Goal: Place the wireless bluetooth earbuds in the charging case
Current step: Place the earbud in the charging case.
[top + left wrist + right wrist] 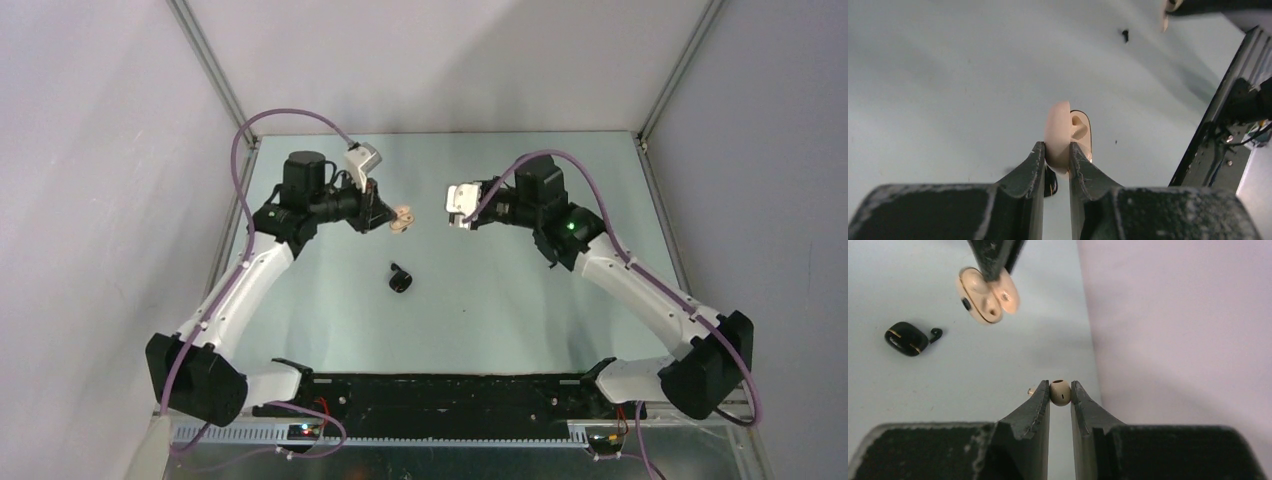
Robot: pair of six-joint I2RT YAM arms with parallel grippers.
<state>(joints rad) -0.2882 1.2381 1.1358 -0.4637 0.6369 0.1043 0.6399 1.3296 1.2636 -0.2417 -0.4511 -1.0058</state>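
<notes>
The left gripper clamps the cream-white, rounded plastic charging case (lid open); the right gripper pinches a tiny cream-white earbud.

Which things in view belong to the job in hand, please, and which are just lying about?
In the job: cream charging case, open, in the left gripper; cream earbud in the right gripper.
Idle for now: black case and black earbud beside it on the table.

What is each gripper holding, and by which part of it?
The left gripper clamps the open cream charging case by one half; the right gripper pinches the cream earbud by its rounded head.
</notes>
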